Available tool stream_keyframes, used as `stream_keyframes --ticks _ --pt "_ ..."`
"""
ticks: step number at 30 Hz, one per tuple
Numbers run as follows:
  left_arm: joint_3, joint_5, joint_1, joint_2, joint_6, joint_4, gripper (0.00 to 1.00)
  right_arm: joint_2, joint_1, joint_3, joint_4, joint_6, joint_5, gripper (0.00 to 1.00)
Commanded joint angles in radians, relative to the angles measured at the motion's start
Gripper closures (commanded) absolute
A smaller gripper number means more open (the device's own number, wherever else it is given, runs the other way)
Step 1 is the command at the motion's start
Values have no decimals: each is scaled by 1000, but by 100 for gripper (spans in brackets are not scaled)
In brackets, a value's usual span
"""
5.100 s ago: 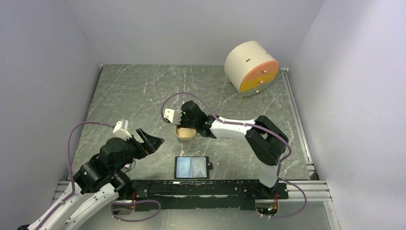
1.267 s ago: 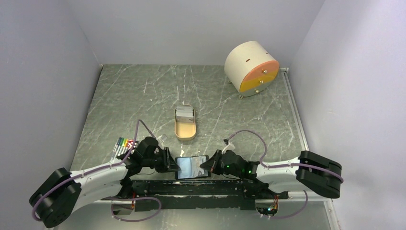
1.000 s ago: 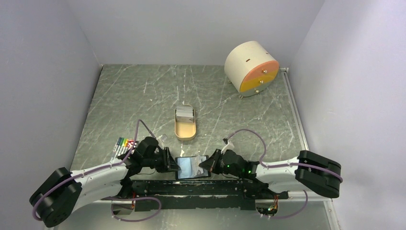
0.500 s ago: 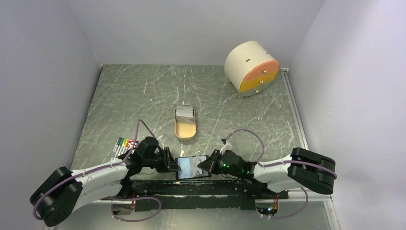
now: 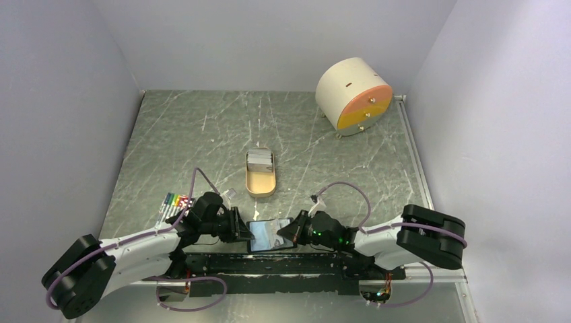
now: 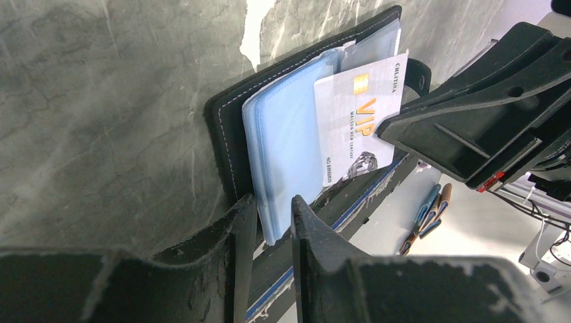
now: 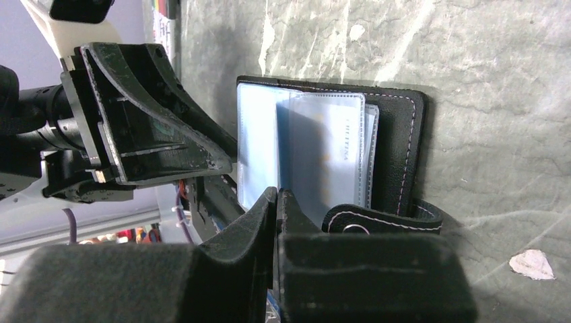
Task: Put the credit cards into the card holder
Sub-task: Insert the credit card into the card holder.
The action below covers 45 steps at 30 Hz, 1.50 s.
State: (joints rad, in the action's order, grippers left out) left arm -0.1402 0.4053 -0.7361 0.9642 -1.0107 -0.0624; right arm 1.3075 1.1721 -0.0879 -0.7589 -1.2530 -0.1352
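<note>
The table [image 5: 202, 134] is dark grey-green stone with white veins. The card holder [image 6: 225, 128] is black with pale stitching along its edge, and its inner pockets are glossy light blue. The credit card [image 6: 357, 114] is silvery white with gold "VIP" lettering and a gold chip. The tray [image 5: 259, 182] is tan. The drum [image 5: 343, 81] at the far right corner is beige, its face in 3 tones, orange, yellow and grey-green. The markers [image 5: 174, 200] near the left edge are multicoloured.

Dark grey-green marbled tabletop [image 5: 202, 134], white veins, boxed in by plain pale lilac-grey walls [image 5: 269, 40] on three sides. Aluminium rail [image 5: 419, 168] along the right edge. Light soft, even.
</note>
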Motion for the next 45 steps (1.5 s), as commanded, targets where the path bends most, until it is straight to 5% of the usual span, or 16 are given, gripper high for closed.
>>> stream_keyframes --ticks 1,12,21,26,45 --pt "-7 21 -5 -8 -2 -13 69 16 5 26 -44 -14 -41 95" --pt "6 31 -4 12 -11 -43 70 39 5 44 -122 -24 -60 96" --pt "-10 25 -5 3 -5 -21 71 90 5 28 -132 -34 -26 86" --pt "-3 25 -6 -5 -14 -31 71 61 5 13 -42 -34 -19 75" --pt "-10 26 -8 11 -10 -43 72 10 9 -156 343 42 -5 65"
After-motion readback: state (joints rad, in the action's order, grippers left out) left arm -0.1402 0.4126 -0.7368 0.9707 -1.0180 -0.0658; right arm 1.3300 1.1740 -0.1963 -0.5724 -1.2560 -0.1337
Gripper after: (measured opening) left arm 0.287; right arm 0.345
